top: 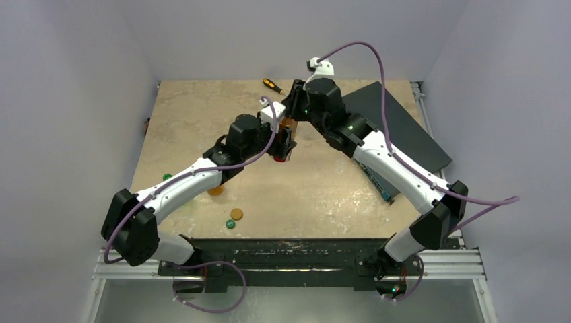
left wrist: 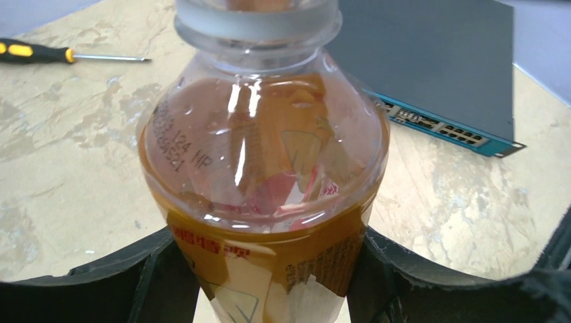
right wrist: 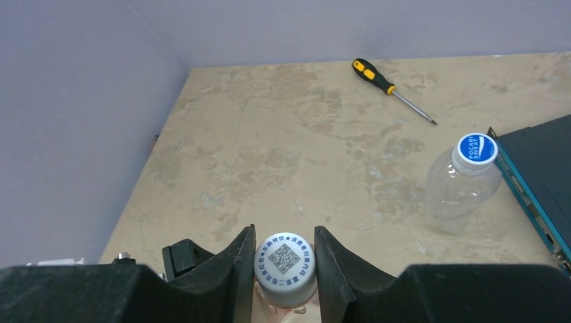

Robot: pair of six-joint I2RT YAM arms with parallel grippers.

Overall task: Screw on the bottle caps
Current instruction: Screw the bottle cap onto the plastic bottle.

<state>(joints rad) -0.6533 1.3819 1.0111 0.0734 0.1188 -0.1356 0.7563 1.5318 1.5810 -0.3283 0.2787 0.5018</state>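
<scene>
Two grippers met on one amber bottle (left wrist: 262, 168): the left gripper (left wrist: 269, 286) clenched its labelled body between both fingers, while the right gripper (right wrist: 284, 268) pinched the white cap (right wrist: 285, 264) sitting on its neck. Ahead and to the right of the right gripper stood a clear bottle (right wrist: 456, 196) wearing a blue cap (right wrist: 477, 149), with a screwdriver (right wrist: 378, 78) farther ahead.

Amber bottle (left wrist: 262, 168): upright, gripped low on its labelled body, with clear shoulders above a brown wrap with red print. On its neck, a white cap (right wrist: 285, 268) bearing a blue printed code, pinched at both sides. Clear bottle (right wrist: 461, 192): standing on the table (top: 323, 188), blue cap (right wrist: 476, 149) on. Near the front edge, an orange cap (top: 236, 214) lying just beside a dark green cap (top: 230, 224).
</scene>
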